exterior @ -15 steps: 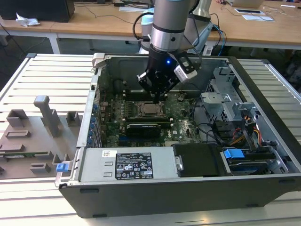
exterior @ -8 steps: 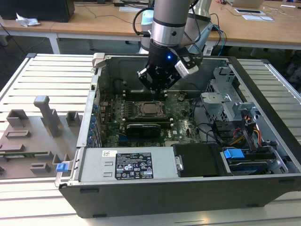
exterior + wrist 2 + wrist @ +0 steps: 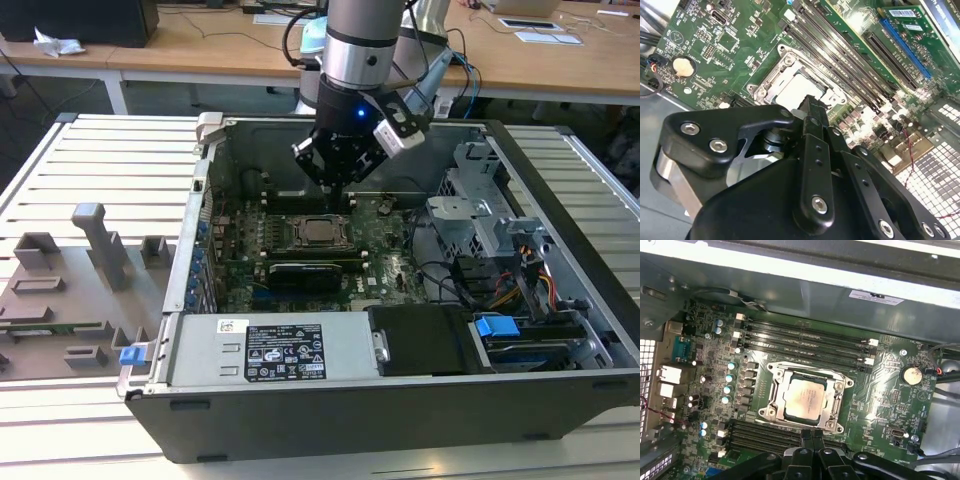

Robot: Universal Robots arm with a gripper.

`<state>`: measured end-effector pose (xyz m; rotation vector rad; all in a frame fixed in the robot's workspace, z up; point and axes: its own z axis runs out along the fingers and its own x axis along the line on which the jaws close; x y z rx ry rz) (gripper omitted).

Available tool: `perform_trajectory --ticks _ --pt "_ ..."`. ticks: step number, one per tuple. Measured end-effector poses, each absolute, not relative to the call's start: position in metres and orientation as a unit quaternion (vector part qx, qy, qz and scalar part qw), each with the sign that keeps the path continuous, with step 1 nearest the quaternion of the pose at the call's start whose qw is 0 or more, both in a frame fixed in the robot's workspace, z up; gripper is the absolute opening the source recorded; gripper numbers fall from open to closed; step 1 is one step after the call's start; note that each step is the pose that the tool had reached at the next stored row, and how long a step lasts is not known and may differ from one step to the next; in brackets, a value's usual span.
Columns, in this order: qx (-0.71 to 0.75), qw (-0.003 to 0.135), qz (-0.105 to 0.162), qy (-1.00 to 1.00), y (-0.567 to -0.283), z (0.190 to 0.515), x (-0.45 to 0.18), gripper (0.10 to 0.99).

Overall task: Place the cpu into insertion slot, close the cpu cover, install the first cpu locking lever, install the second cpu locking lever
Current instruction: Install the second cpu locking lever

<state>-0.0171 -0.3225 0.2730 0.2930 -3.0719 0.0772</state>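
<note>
In the exterior view, the arm reaches down from the top centre of the frame into an open computer case (image 3: 560, 330), and the gripper (image 3: 338, 186) hangs just above the green motherboard (image 3: 385, 262), a little beyond the socket. The cpu (image 3: 320, 230) lies flat in the slot at the middle of the board, with the cover (image 3: 299, 232) lying down around it. A grey power supply (image 3: 270, 352) with a white label fills the near side of the case, and grey fixture blocks (image 3: 100, 245) stand on the table at the exterior view's left. In the second wrist view, the black fingers (image 3: 812, 130) are pressed together with nothing between them, their tips just beside the socket's edge. The cpu (image 3: 800, 90) shows pale and square inside the cover (image 3: 765, 82), which lies flat on it; a round coin battery (image 3: 682, 66) sits at the upper left. In the first wrist view, the gripper (image 3: 812, 434) comes in at the bottom centre, narrow and empty, its tip near the socket frame. The cpu (image 3: 805, 399) sits seated in the slot at the centre, framed by the cover (image 3: 774, 390), with long memory slots (image 3: 805, 337) above it.
</note>
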Motion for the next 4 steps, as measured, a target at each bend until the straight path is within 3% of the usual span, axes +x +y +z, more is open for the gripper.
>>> perform_trajectory --ticks 4 --pt "0.095 0.027 0.025 -0.995 -0.3225 0.2731 -0.0171 0.106"
